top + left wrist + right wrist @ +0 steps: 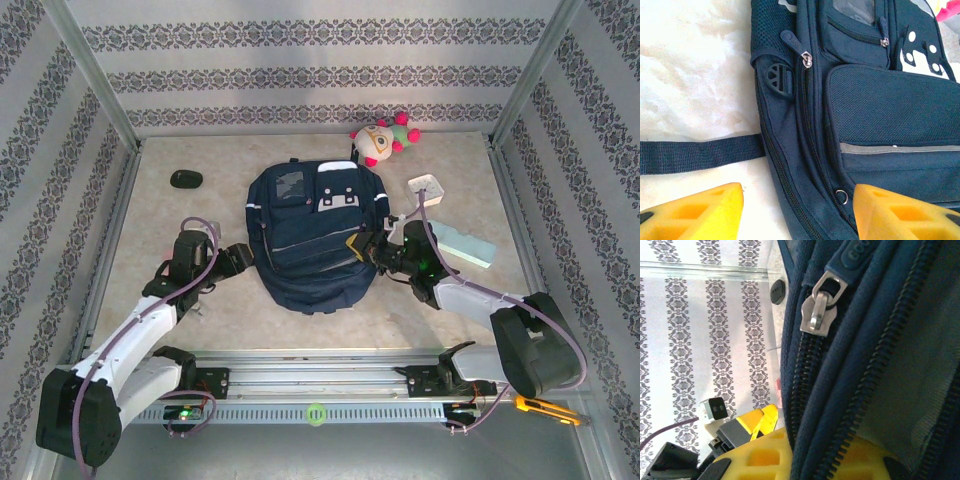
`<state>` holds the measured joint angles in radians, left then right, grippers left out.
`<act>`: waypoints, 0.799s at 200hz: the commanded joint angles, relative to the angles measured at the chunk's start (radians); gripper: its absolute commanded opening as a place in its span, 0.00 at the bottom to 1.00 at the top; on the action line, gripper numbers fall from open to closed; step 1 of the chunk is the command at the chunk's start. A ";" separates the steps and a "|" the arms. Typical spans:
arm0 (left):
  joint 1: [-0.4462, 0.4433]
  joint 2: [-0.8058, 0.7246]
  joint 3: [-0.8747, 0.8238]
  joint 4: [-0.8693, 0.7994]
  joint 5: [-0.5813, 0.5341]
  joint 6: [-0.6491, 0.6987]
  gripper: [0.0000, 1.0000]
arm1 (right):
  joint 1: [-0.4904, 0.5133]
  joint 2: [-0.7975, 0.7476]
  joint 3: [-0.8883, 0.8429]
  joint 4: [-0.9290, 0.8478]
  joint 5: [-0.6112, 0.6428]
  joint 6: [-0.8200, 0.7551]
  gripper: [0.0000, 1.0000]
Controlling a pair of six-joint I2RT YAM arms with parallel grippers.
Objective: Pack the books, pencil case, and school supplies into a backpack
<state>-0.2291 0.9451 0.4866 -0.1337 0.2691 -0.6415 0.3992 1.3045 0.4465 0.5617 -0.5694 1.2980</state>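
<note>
left fingers point(695, 215) apart, empty, beside backpack point(305, 260) edge; right fingers point(760, 460) pinched tight on its fabric.

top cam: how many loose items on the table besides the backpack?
At least 5: black oval object far left, small pinkish-red item by the left arm, plush toy behind the backpack, white square box and mint pencil case to its right. More may hide under it.

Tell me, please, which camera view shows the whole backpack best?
The top external view: there the backpack lies flat on the table, with its full outline visible. The left wrist view shows one side, with zippers and a strap. The right wrist view shows a close zipper pull and fabric.
</note>
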 commanded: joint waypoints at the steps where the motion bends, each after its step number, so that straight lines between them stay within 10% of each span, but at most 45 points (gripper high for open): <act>1: -0.009 0.014 0.037 0.004 -0.002 -0.001 0.60 | 0.036 0.019 0.013 -0.063 0.071 -0.044 0.00; 44: -0.010 0.070 0.141 0.011 0.049 0.155 0.61 | 0.093 0.109 0.127 -0.041 0.099 -0.036 0.00; 99: -0.046 0.159 0.352 0.000 0.336 0.764 0.64 | 0.101 0.140 0.262 -0.021 0.077 0.001 0.00; 160: -0.292 0.301 0.419 0.064 0.045 1.165 0.90 | 0.104 0.111 0.331 -0.023 0.109 0.040 0.00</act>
<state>-0.4442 1.1931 0.8932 -0.1207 0.4603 0.3073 0.4900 1.4445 0.7212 0.4927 -0.4900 1.3228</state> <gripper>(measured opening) 0.877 0.091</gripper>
